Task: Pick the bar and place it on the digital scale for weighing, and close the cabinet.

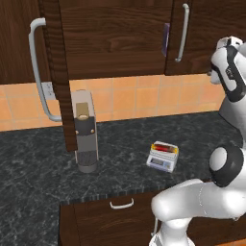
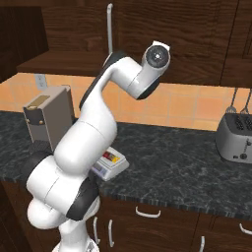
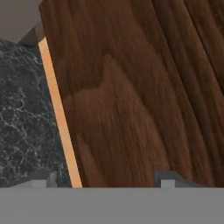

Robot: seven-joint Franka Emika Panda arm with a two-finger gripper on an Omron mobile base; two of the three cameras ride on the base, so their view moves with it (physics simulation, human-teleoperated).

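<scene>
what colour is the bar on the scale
Red with yellow at both ends; the bar on the digital scale shows best in the left base view.

The robot arm [image 2: 93, 133] has thick, rounded white links with a glossy shell. Between the links sit dark, almost black joint bands. One joint ends in a round dark cap with a grey ring inside it. In the hand view, the two fingertips [image 3: 168, 178] are small and grey.
</scene>
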